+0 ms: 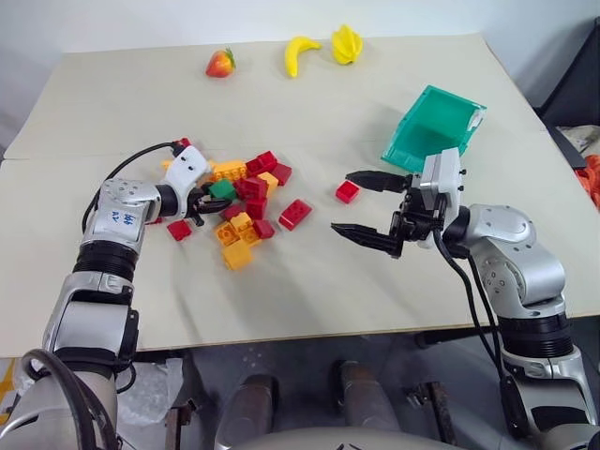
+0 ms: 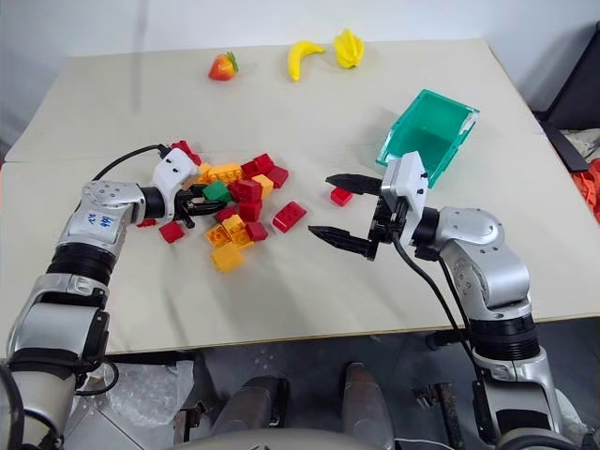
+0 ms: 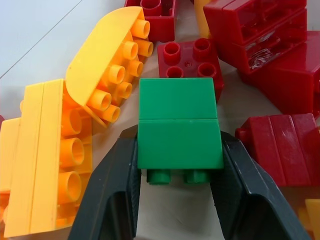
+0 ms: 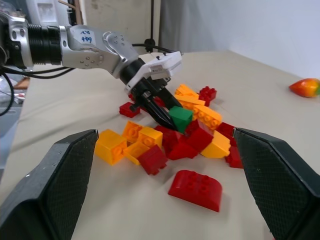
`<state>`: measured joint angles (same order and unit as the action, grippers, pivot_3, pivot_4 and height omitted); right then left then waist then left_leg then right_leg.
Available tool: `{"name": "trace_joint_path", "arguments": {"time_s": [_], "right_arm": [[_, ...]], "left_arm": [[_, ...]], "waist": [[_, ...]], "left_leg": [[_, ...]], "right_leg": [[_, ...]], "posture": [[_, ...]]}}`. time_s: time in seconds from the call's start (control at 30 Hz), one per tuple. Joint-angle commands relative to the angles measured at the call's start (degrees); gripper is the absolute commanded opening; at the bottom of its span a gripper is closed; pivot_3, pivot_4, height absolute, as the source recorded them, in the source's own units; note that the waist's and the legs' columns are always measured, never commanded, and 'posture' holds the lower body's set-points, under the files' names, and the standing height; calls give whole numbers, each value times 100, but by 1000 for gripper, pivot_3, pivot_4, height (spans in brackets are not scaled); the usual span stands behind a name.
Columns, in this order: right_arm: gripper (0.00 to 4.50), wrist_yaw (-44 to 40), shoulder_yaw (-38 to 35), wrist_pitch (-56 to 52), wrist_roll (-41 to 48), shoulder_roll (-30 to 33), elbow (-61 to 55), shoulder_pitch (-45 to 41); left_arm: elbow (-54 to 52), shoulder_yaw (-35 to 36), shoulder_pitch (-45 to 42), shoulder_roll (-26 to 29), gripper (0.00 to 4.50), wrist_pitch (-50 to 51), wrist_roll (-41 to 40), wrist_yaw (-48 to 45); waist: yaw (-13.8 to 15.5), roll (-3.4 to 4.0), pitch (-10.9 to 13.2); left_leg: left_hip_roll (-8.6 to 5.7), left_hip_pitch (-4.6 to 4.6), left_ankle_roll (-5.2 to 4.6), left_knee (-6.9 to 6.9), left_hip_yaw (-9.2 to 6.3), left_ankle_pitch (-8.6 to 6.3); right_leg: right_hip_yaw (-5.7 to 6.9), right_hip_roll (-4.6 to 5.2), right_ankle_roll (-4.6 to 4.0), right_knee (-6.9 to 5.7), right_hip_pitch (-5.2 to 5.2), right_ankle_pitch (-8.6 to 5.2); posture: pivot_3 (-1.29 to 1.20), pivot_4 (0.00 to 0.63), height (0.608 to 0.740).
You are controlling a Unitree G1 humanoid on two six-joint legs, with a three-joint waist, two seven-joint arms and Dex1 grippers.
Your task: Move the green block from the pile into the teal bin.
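The green block [image 3: 179, 122] lies at the near-left side of the pile [image 1: 253, 187] of red and yellow-orange bricks on the table's left half. My left gripper [image 1: 214, 197] reaches into the pile, and its black fingers [image 3: 115, 175] press against both sides of the green block, shut on it. The block sits among the bricks on the table, studs turned toward the wrist. The teal bin [image 1: 436, 127] stands tilted at the right rear, its opening facing up. In front of the bin my right gripper [image 1: 342, 202] hovers open with nothing in it, pointing toward the pile.
A lone red brick [image 1: 347, 191] lies near the right gripper's fingertips, and a longer red brick [image 1: 295, 214] lies just right of the pile. A toy strawberry [image 1: 221, 63], banana [image 1: 300, 53] and a yellow fruit [image 1: 347, 43] sit along the table's far edge.
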<state>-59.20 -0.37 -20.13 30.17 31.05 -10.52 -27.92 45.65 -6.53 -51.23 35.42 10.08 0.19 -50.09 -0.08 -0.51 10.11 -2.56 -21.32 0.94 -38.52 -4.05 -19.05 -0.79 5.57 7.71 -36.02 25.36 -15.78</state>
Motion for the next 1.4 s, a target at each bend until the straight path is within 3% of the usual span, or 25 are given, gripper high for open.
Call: {"name": "trace_joint_path", "arguments": {"time_s": [0.03,0.33,0.6,0.73,0.9,0.93,1.13,1.27,1.4], "right_arm": [[4500,72,-274,183,-22,109,23,10],[4500,130,-594,286,-113,442,249,27],[4500,280,-1004,351,-238,844,306,249],[4500,387,-1089,274,-211,943,25,556],[4500,577,-1234,-56,-17,1039,-423,920],[4500,660,-1293,-225,56,1073,-554,1001],[4500,871,-1648,-751,-90,1694,-1062,1628],[4500,441,-1980,-1014,-134,2411,-1250,2440],[4500,296,-2536,-1375,-18,2725,-1534,3107]], "left_arm": [[-719,303,-291,116,1523,383,-308,-235],[-2506,212,-494,-349,1523,1444,-908,-699],[-2991,-911,114,-1679,1523,1581,-803,-881],[-2834,-1177,218,-1892,2772,1568,-686,-863],[-2845,-953,240,-1798,4384,1309,-712,-786],[-2908,-784,250,-1717,4478,1428,-829,-782],[-3723,110,740,-981,4478,1809,-1469,-954],[-4036,904,1219,-481,4478,2037,-2049,-1060],[-4060,1501,1773,-187,4478,1852,-2490,-1228]], "waist": [[-2,-2,1],[3,-11,7],[17,-12,7],[-3,-11,7],[18,-11,7],[22,-11,7],[17,-9,6],[58,-10,6],[99,-9,6]], "left_leg": [[0,0,0,1,0,0],[12,-29,-16,-23,-2,-11],[-5,-30,-19,-32,4,-12],[-2,-30,-19,-33,8,-12],[-2,-24,-19,-46,15,-12],[2,-24,-19,-47,14,-12],[20,-24,-22,-43,14,-15],[18,-24,-26,-48,14,-17],[19,-22,-29,-50,18,-19]], "right_leg": [[0,0,0,0,0,0],[8,17,11,9,11,6],[3,12,14,10,9,8],[2,5,14,8,10,8],[-8,6,14,10,10,8],[-9,7,14,10,10,8],[-14,8,14,8,10,8],[-15,10,16,11,6,9],[-18,9,17,16,4,9]], "posture": [[0,150,740],[0,150,740],[0,150,740],[0,150,740],[0,150,740],[0,150,740],[0,150,740],[0,150,740],[0,150,740]]}}
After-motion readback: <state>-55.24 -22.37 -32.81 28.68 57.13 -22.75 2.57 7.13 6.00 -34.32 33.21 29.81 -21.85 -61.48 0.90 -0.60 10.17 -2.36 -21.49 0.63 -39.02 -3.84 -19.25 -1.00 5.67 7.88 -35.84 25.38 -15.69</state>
